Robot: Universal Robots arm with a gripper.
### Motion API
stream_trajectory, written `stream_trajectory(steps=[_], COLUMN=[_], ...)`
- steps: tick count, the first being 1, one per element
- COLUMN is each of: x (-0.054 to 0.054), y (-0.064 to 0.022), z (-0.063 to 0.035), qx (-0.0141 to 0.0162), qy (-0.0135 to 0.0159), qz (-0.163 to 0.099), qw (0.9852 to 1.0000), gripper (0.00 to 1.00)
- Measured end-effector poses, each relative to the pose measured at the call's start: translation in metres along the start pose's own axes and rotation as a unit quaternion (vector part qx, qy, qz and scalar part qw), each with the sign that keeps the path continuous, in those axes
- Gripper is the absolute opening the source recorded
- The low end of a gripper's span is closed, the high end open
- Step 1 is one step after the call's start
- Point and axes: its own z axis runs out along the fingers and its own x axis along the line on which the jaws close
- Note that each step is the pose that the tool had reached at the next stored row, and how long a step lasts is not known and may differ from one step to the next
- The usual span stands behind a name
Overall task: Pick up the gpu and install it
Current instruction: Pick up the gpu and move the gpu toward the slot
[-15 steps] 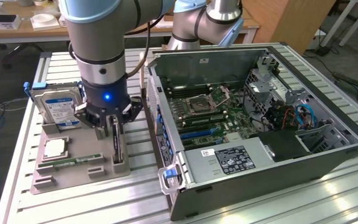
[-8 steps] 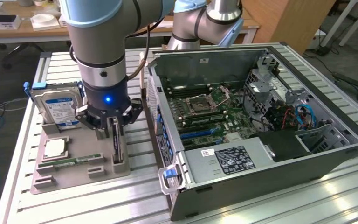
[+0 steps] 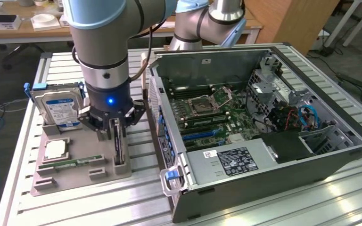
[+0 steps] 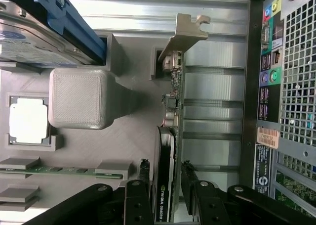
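A big open computer case (image 3: 206, 66) lies on the metal table (image 3: 74, 207). Beside it, a gray tray (image 3: 68, 176) holds a hard drive (image 3: 58, 108) and the gpu (image 4: 167, 151). The gpu is a thin dark card standing on its edge in a slot, with a pale metal strip (image 4: 187, 32) at one end. The gripper (image 3: 115, 132) hangs low over it. Its fingers (image 4: 143, 175) are spread wide, one on each side of the card.
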Motion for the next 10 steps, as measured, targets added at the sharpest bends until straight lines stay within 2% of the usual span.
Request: stream_trajectory(steps=[10], x=[-0.0001], y=[-0.0004], z=[0.0093], qx=[0.0000], qy=[0.0000], qz=[0.000], qw=[1.0000], gripper=[0.39])
